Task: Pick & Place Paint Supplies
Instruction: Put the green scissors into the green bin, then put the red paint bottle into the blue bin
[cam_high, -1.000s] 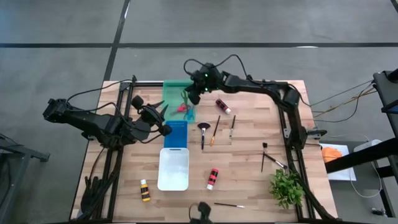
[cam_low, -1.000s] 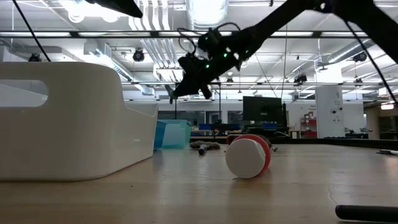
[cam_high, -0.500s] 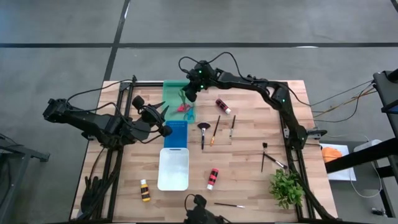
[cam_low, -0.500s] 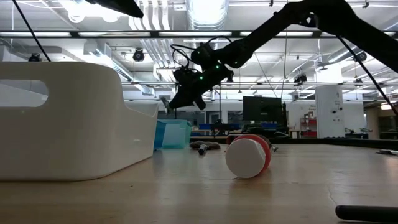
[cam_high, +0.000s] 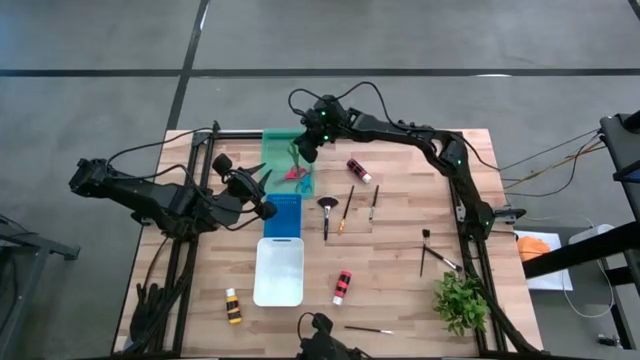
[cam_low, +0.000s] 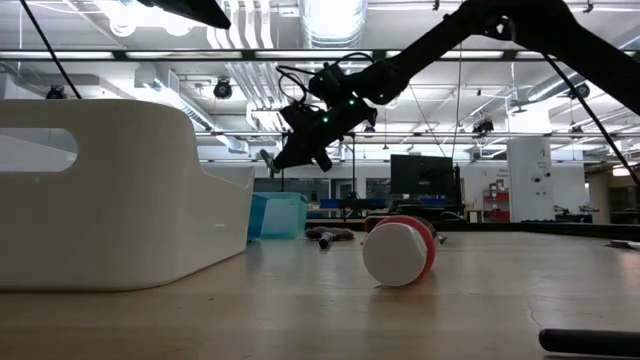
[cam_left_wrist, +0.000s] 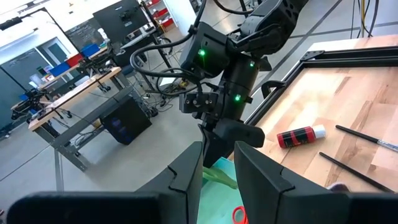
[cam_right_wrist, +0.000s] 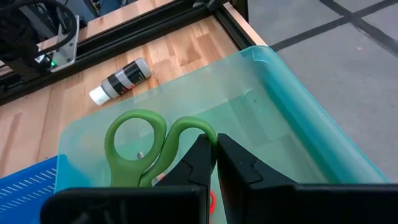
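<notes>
Green-handled scissors: gripped by the right pincer, fingers clenched tight on the outer side of one handle loop. Scissors hang over the green tray, handles up and away from the wrist camera, blades under the fingers and out of sight. Held above the tray's inside, not yet on its floor; judged to be the placing step, the drop still to come.

High view: right pincer sits over the green tray at the far side of the tabletop. A pair of red scissors already lies in that tray.

Other supplies lie loose on the tabletop: red-banded bottle just beside the tray, second red-banded bottle near the white tray, yellow-banded bottle at the near left, several brushes mid-table. A leafy plant stands at the near right.

Left pincer waits beside the blue tray; fingers slightly parted, nothing between them.

Hard to make out: the blades; how far the scissors hang above the tray floor. Low view: white tray blocks much of the left; the pincer shows only as a dark shape against the ceiling lights.
</notes>
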